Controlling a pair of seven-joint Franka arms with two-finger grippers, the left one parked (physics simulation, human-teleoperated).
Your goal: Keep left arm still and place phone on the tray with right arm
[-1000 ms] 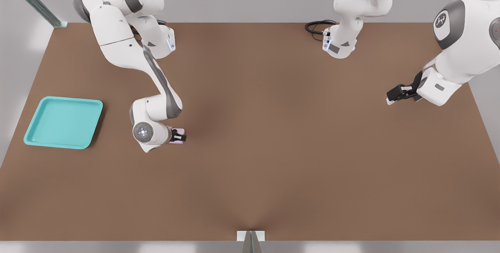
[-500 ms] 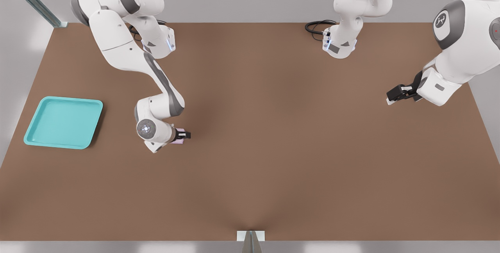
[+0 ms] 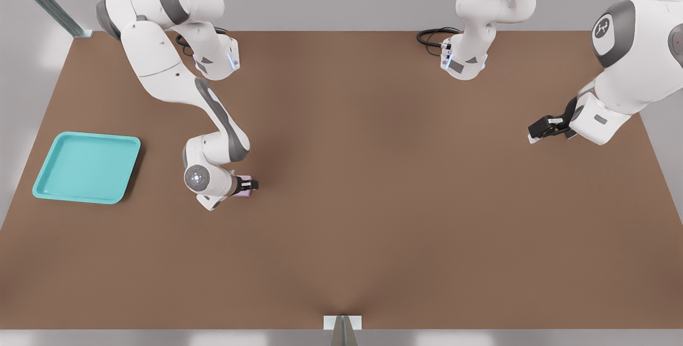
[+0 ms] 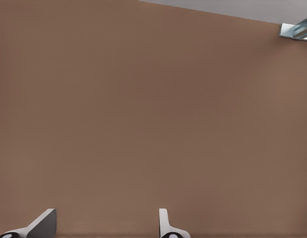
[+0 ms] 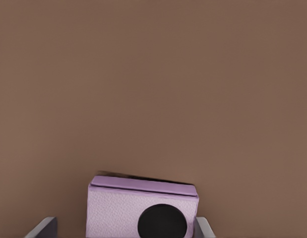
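Note:
The pale lilac phone (image 5: pixel 138 208), with a black round lens on its face, lies on the brown table (image 3: pixel 373 202). In the front view the phone (image 3: pixel 245 188) shows only as a sliver under the gripper. My right arm's gripper (image 3: pixel 248 185) sits over it, right of the glowing wrist disc (image 3: pixel 196 178). It is open: the fingers (image 5: pixel 43 228) straddle the phone, one touching its side and the other with a gap. The turquoise tray (image 3: pixel 48 188) lies at the front view's left, well apart from the gripper.
The right arm's base (image 3: pixel 216 60) stands at the table's back edge, behind the gripper. A black cable (image 3: pixel 432 36) coils by the other base. Bare brown table lies between the gripper and the tray.
The right arm's wrist and gripper shifted slightly toward the front view's right and back, then settled a little leftward. The phone stays between the fingers at about the same spot.

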